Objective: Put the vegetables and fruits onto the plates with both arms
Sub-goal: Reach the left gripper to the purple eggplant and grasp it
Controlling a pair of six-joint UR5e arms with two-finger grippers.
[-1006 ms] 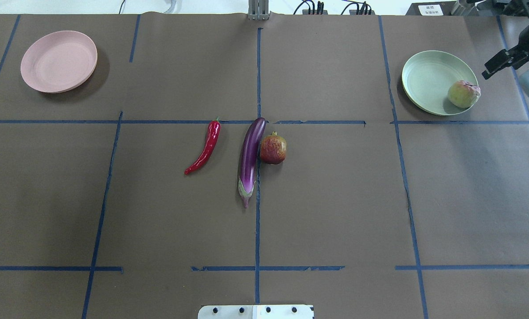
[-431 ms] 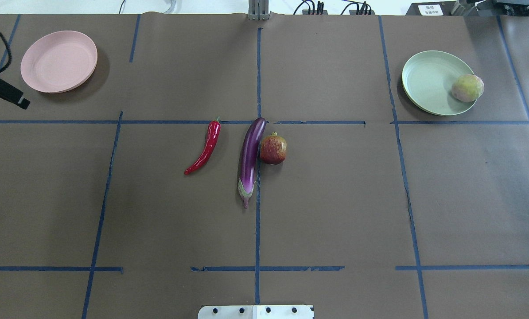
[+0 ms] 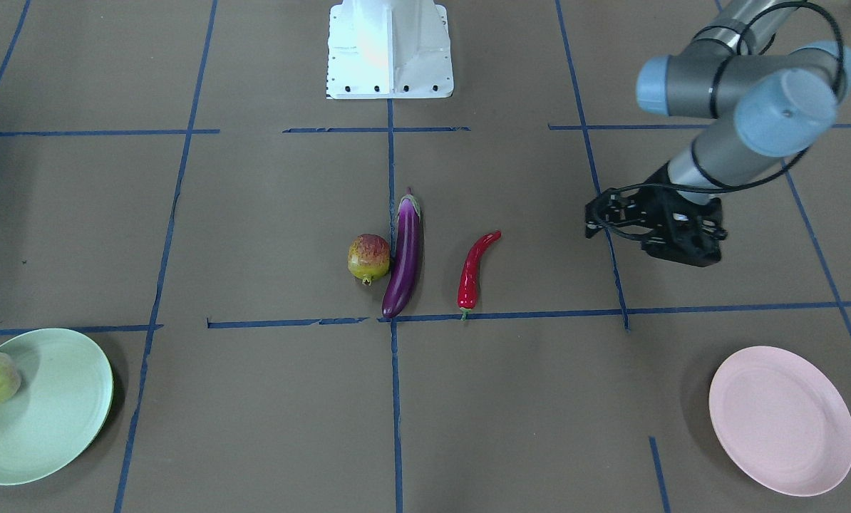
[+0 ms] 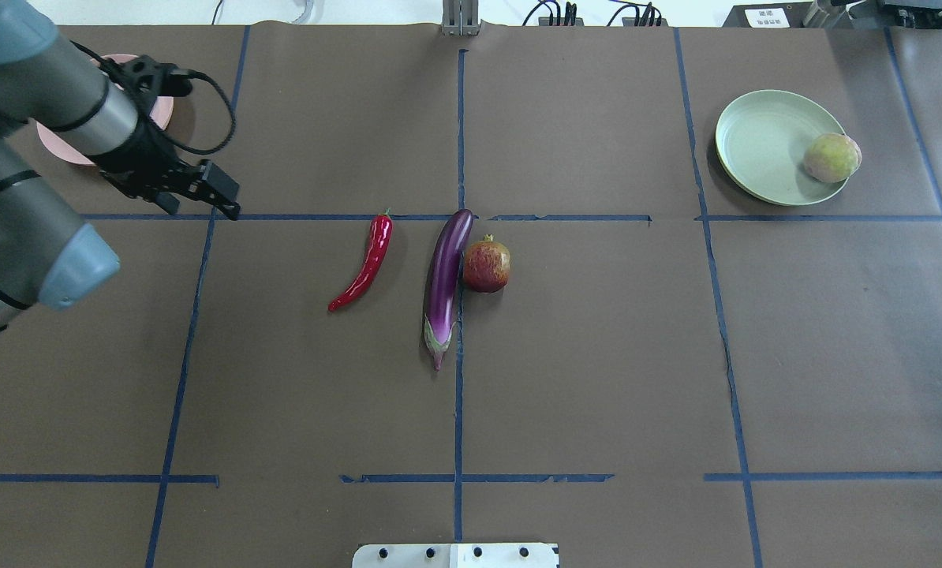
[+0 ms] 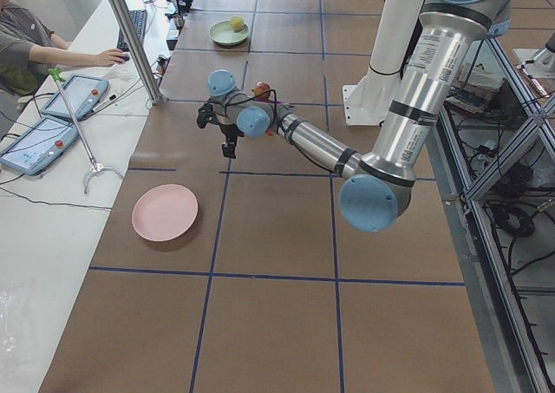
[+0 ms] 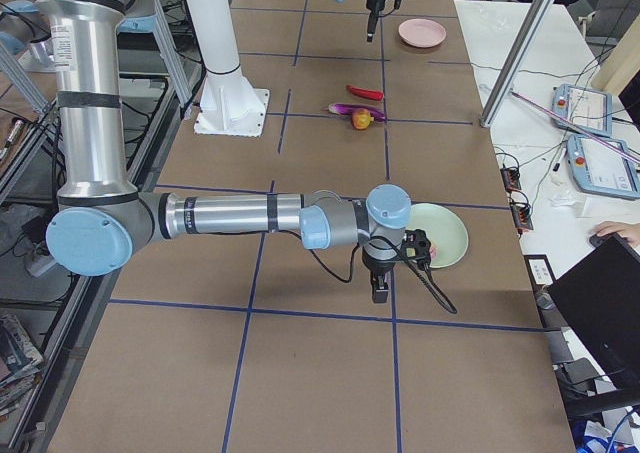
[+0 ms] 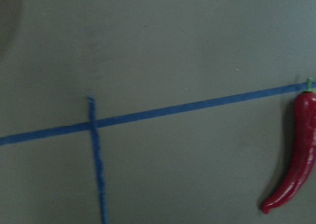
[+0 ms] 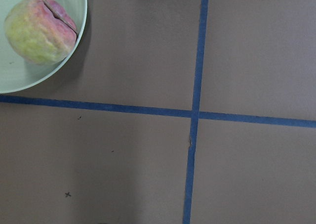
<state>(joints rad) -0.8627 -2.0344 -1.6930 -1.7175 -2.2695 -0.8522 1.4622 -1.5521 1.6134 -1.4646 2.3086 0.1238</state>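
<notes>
**Left jaws hanging apart near the chili, peach sitting on the green plate**

Three items are lying together at the middle of the tabletop (image 4: 597,379). The eggplant (image 4: 444,280) is running along a blue tape line (image 4: 458,410), and the pomegranate (image 4: 486,267) is touching its side. The chili (image 4: 364,264) is lying apart from them on the left arm's side. Wide bare paper is stretching from this group to each plate and to the near edge.

The pink plate (image 3: 782,420) is sitting bare in the far corner on the left arm's side. The green plate (image 4: 755,146) is sitting in the opposite far corner. The peach (image 4: 831,157) is resting on it, right at the rim on the side away from the centre.

The left arm (image 4: 13,197) is reaching in low across the tabletop with its wrist turned downward. The left gripper (image 4: 203,207) is hanging above a tape crossing, between the pink plate and the chili and well apart from both. Its jaws are standing apart and are gripping nothing.

The right arm (image 6: 230,216) is stretching out level along its end of the tabletop. The right gripper (image 6: 381,285) is pointing down just beside the green plate, touching nothing. Whether its jaws are parted or closed cannot be told.
</notes>
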